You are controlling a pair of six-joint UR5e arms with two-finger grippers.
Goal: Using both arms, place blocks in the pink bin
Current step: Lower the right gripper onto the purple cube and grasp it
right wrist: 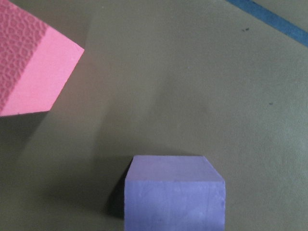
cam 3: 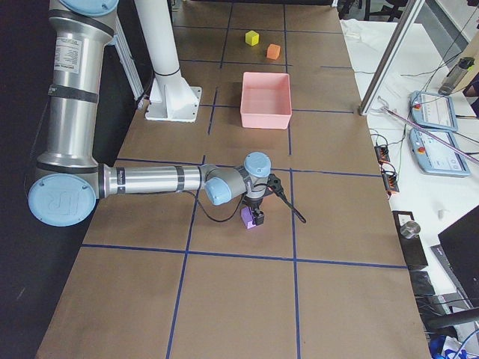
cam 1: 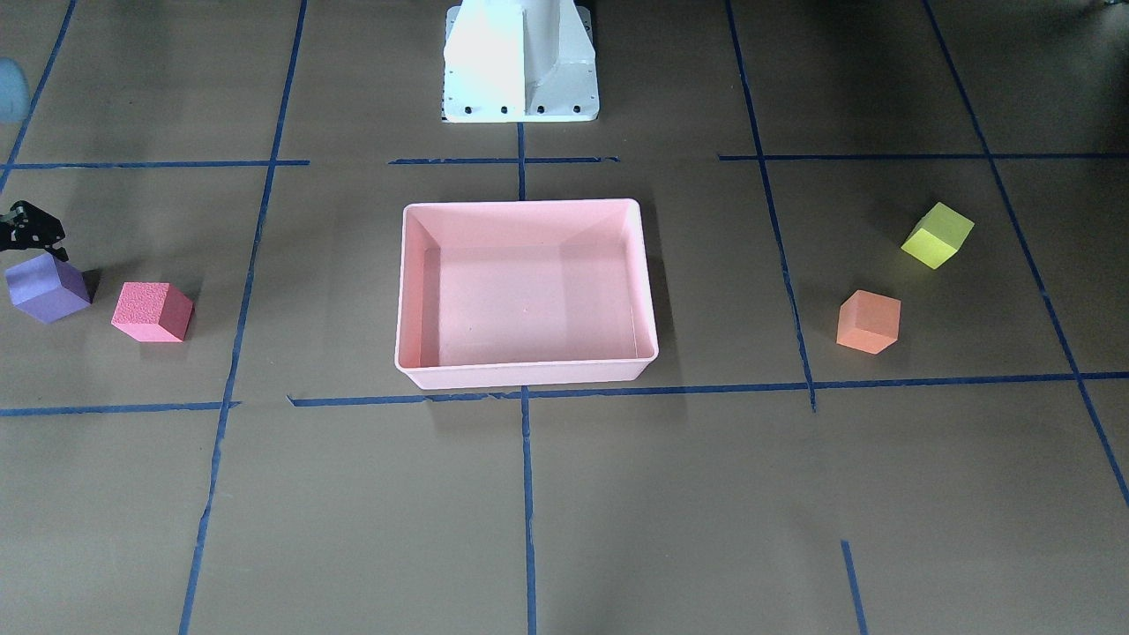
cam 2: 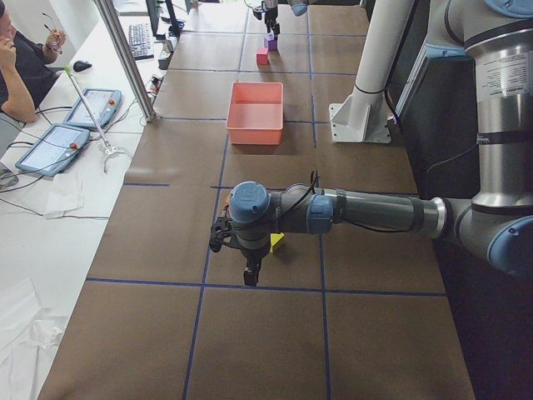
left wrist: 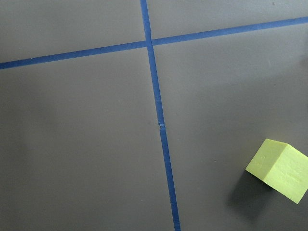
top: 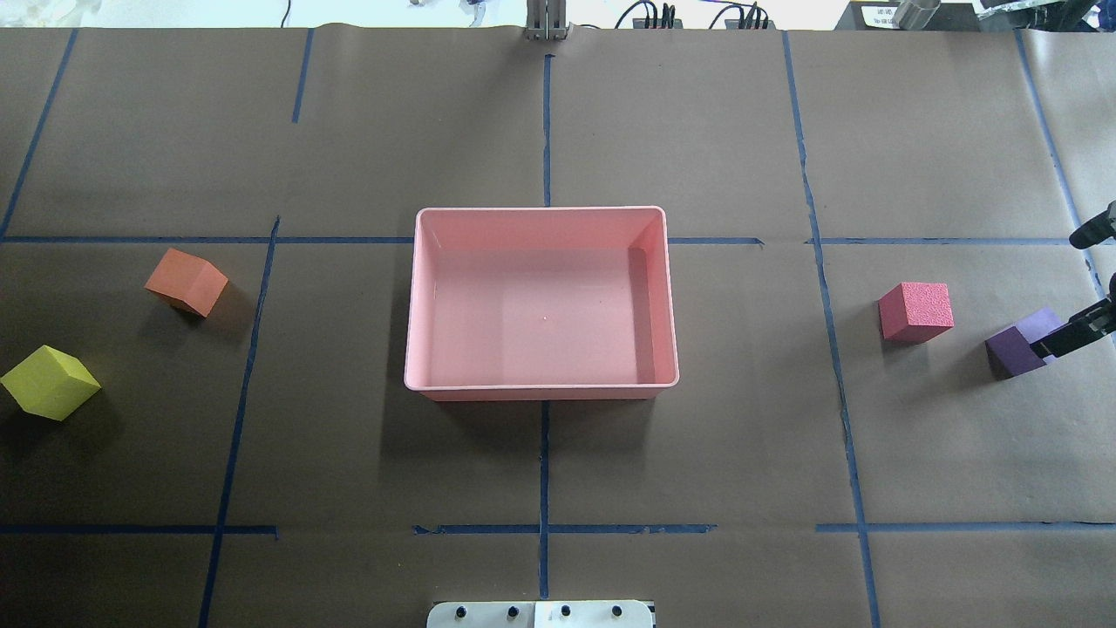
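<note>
Worktop (top: 540, 488): brown paper gridded with blue tape, carrying everything below.

Arms: my right arm (cam 3: 150, 179) and left arm (cam 2: 375, 212) each reach outward toward opposite ends of the worktop.

Pink bin (top: 540, 209): centred in front of the robot's base, with nothing in it.

Blocks: all four sit on the worktop outside the bin. The purple cube (top: 1016, 349) and red-pink cube (top: 915, 311) are on the robot's right, the orange cube (top: 186, 281) and yellow-green cube (top: 50, 394) on its left.

Right pincer (top: 1065, 343): released, fingers spread, hanging over the purple cube without gripping it.

Left pincer (cam 2: 248, 273): held high near the yellow-green cube. It is spread.

Step in hand, as I judge it: the approach to the first picks, with nothing delivered yet. In the right wrist view the purple cube sits at the bottom edge. Next I would centre the right pincer on that cube, descend and clench. The left pincer needs a sideways shift first, since the yellow-green cube lies in the corner of its wrist view.
</note>
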